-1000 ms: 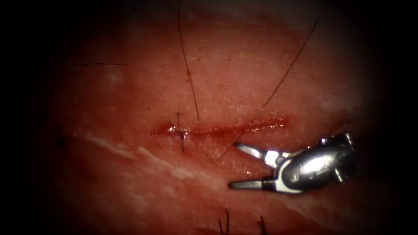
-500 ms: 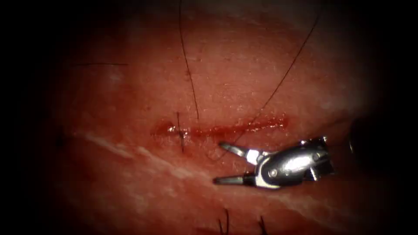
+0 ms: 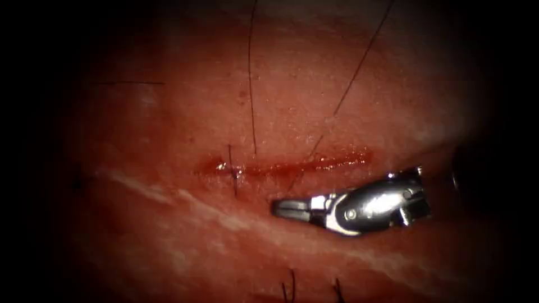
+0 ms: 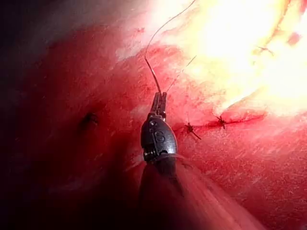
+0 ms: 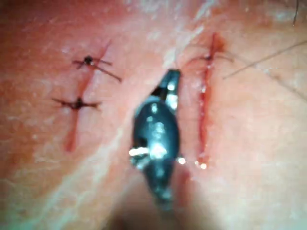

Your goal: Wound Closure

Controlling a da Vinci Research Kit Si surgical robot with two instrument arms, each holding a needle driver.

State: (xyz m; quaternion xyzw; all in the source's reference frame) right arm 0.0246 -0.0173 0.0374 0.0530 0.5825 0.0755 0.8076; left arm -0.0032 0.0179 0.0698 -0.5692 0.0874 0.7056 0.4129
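The cut (image 3: 292,166) runs across the tissue with red fluid along it and one tied stitch (image 3: 231,168) near its left end. Just below the cut's middle, my right tool (image 3: 279,207) has its jaws shut where a dark thread (image 3: 351,84) comes down across the cut to the tissue. A second strand (image 3: 251,84) rises from just above the cut. In the right wrist view the right tool (image 5: 172,76) lies beside the cut (image 5: 204,110). My left tool (image 4: 159,96) is shut on one end of a thin curved needle (image 4: 151,72), held clear of the tissue with thread trailing off it.
Another cut (image 5: 79,103) closed with two stitches lies beside this one. Cut ends of thread (image 3: 292,283) stick up at the lower edge. A pale streak (image 3: 213,210) crosses the tissue below the cut.
The right tool moved left along the tissue below the cut, and its jaws went from wide open to shut at the thread's lower end. The thread now shows a bend partway up.
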